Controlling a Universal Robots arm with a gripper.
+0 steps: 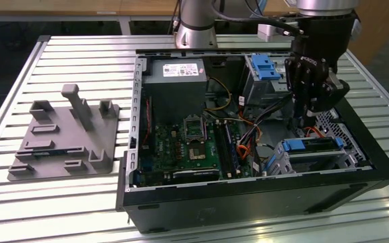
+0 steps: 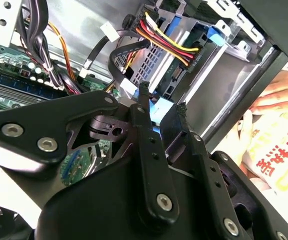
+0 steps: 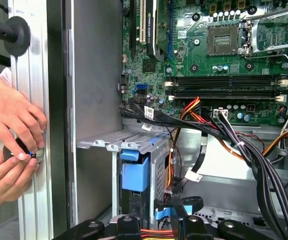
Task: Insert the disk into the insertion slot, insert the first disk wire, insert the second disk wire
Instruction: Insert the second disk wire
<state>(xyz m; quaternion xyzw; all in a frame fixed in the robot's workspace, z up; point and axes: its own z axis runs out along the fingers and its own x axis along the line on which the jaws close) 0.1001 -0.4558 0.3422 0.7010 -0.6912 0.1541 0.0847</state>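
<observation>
The disk (image 1: 313,145) in its blue frame sits inside the insertion slot (image 1: 329,161), a silver perforated cage at the case's near corner on the exterior view's right. My gripper (image 1: 301,123) reaches down into the case just behind that cage. In both wrist views the gripper (image 2: 162,100) (image 3: 156,217) is part open by the blue plug (image 2: 156,107) (image 3: 164,211) of a disk wire. A red, yellow and black wire bundle (image 2: 171,46) runs to the back of the disk (image 2: 158,67). The frame's blue end (image 3: 134,172) shows under the cage's top (image 3: 111,142).
The open computer case (image 1: 248,202) lies on a slatted metal table (image 1: 79,50). It holds a motherboard (image 1: 188,147), loose cables (image 3: 243,150) and a taller grey bay with a blue latch (image 1: 265,68). A grey fixture (image 1: 66,136) lies beside it. A person's hands (image 3: 9,130) (image 2: 278,95) rest at the case's edge.
</observation>
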